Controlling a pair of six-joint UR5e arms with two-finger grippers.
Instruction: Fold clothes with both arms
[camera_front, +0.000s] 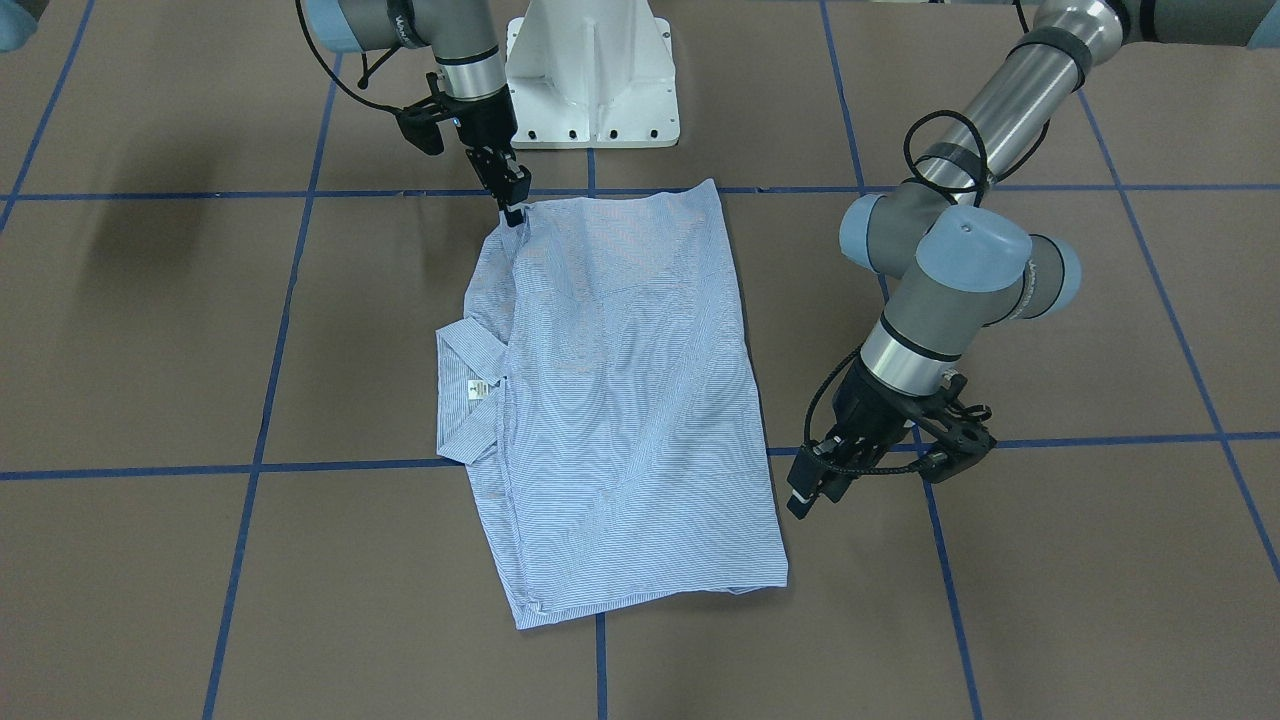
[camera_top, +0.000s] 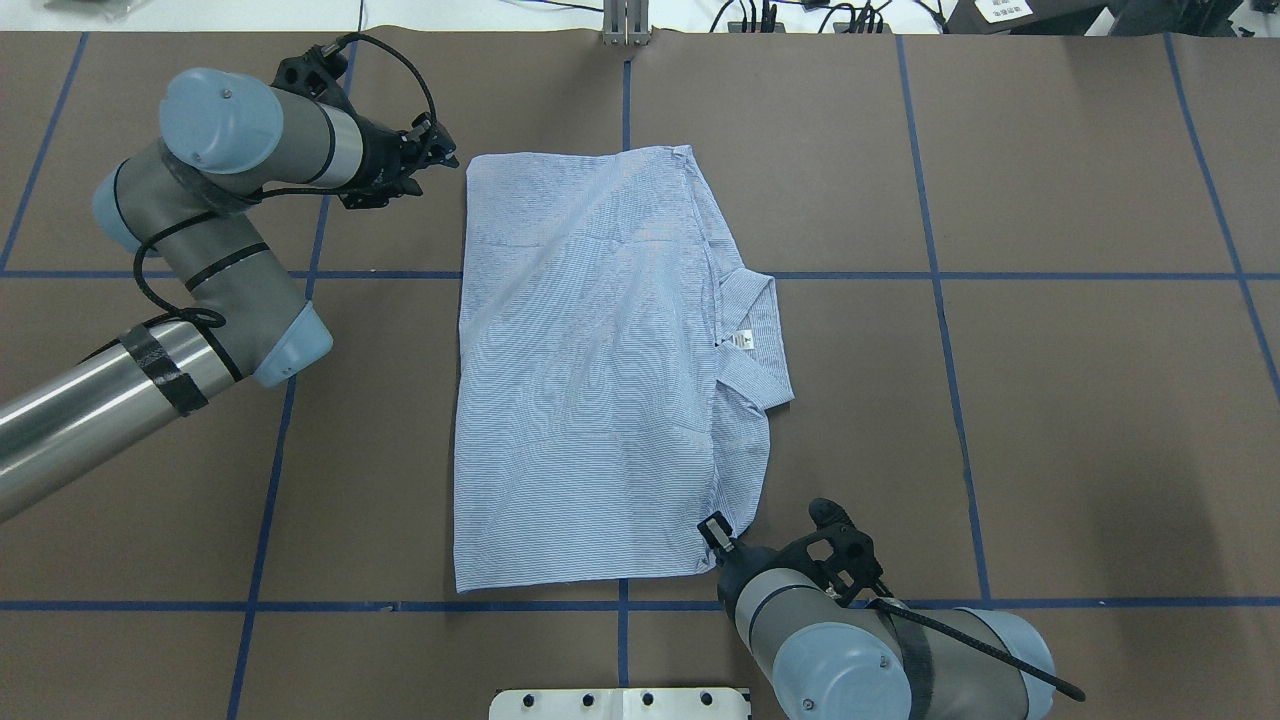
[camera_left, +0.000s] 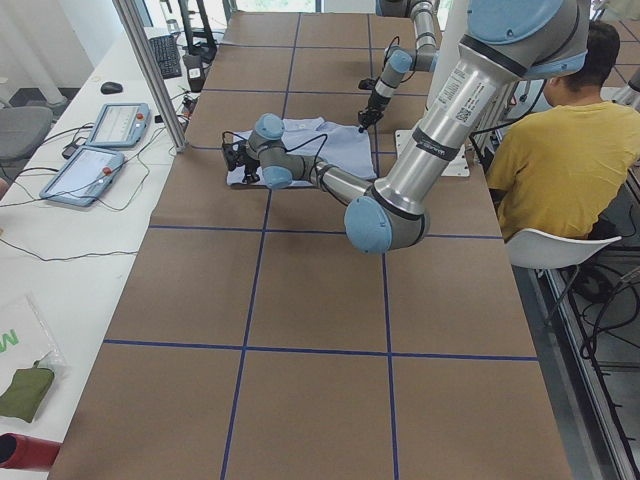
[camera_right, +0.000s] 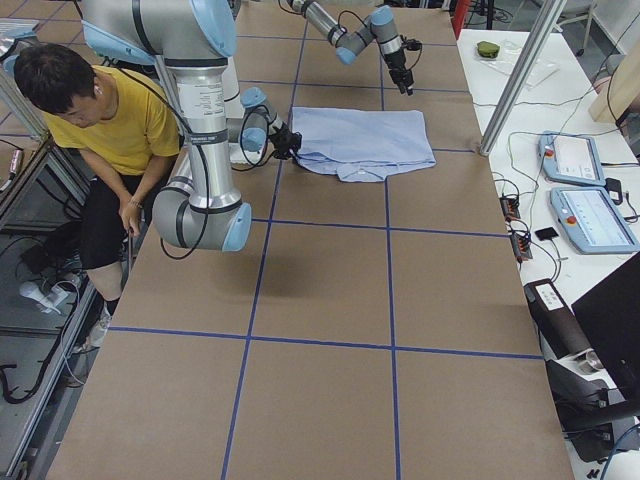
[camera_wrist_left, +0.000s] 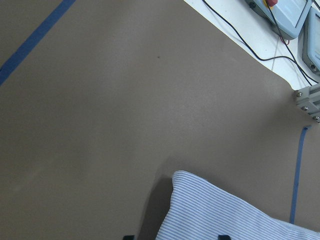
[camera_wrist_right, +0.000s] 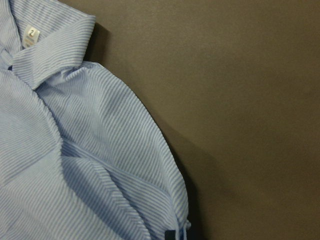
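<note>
The left gripper (camera_top: 440, 168) is sitting just beside the far left corner of the shirt (camera_top: 580, 380). Its two fingers are spread wide and are holding nothing, and in its own wrist view the corner is poking in between the fingertips. If it is closing too high or too soon, I think it is going to grab only air, or only the top layer, and then the fold is going to come apart on the way up. The shirt is lying flat in the middle of the table (camera_top: 1050, 400), folded into a long shape, with the collar (camera_top: 755, 330) sticking out on the right side. The cloth is looking thin and floppy, so any sideways pull is likely dragging the whole pile and making wrinkles. The right gripper (camera_top: 712, 527) is down at the near right corner, and its fingers are looking pinched together on the shirt's edge there. It is holding only a tiny bit of cloth, so that bit may be slipping out once the arm is moving. If one arm is lifting while the other has no hold, the shirt is probably twisting and landing crooked.
</note>
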